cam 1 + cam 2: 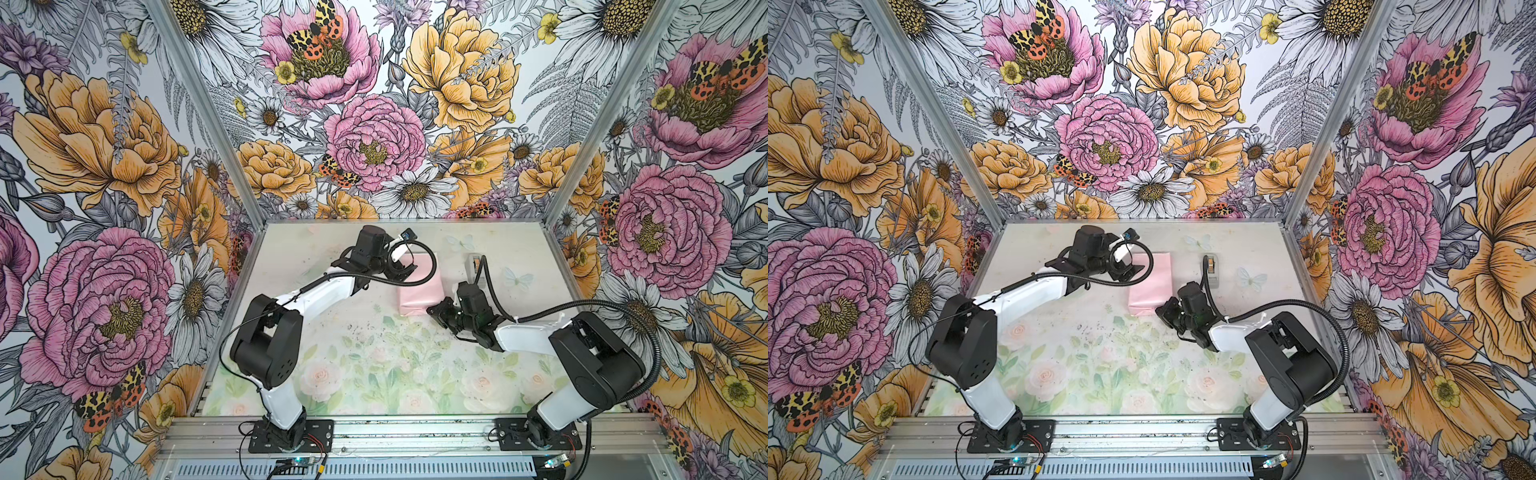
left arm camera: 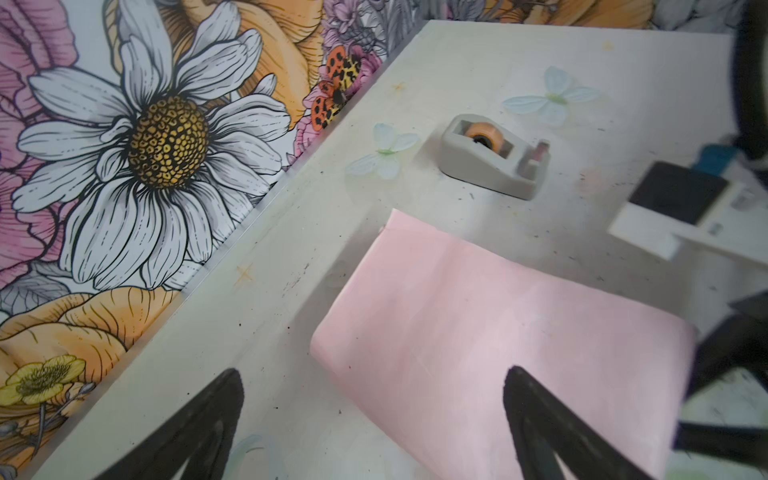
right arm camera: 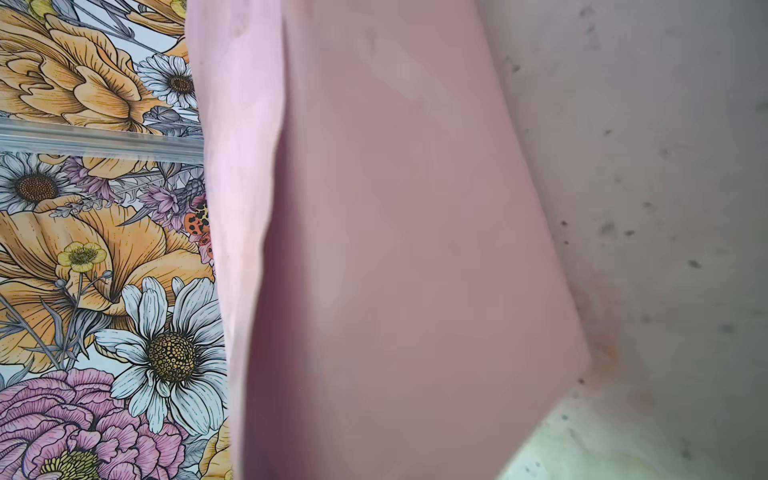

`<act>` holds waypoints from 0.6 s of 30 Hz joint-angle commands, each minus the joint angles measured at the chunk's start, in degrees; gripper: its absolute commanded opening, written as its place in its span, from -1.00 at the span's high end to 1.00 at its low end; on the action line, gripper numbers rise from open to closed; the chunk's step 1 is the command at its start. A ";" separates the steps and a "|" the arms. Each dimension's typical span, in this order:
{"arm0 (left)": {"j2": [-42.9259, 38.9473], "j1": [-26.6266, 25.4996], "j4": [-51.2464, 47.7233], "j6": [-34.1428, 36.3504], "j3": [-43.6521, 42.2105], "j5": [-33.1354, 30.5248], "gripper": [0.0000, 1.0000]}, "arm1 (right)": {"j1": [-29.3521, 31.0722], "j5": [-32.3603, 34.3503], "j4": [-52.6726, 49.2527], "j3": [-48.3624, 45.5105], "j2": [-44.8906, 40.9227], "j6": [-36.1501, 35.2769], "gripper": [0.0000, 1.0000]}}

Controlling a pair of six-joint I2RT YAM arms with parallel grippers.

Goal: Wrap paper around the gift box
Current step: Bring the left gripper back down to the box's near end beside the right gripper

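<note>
Currently paper edge between spread left gripper jaws; right gripper jaws together at paper's near corner; gift box hidden.

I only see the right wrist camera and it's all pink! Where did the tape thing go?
Observer: The tape dispenser stands just right of the paper in both top views, not touching it.
Operator: Is the box peeking out anywhere?
Observer: No. The paper is folded into a closed pink packet, and no box shows in any view.
Operator: What's the other hand doing?
Observer: The left gripper is open at the packet's left edge, one finger over paper and one over bare table.
</note>
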 commanded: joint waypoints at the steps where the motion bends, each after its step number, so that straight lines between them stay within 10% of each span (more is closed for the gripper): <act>1: -1.76 0.02 4.51 13.17 -7.53 12.24 -0.98 | 0.17 0.71 2.06 -0.11 -1.32 -0.90 1.00; 18: 0.49 -8.77 24.48 19.77 -21.82 -0.65 -0.98 | 0.26 1.11 1.85 -0.18 -1.57 -0.99 1.00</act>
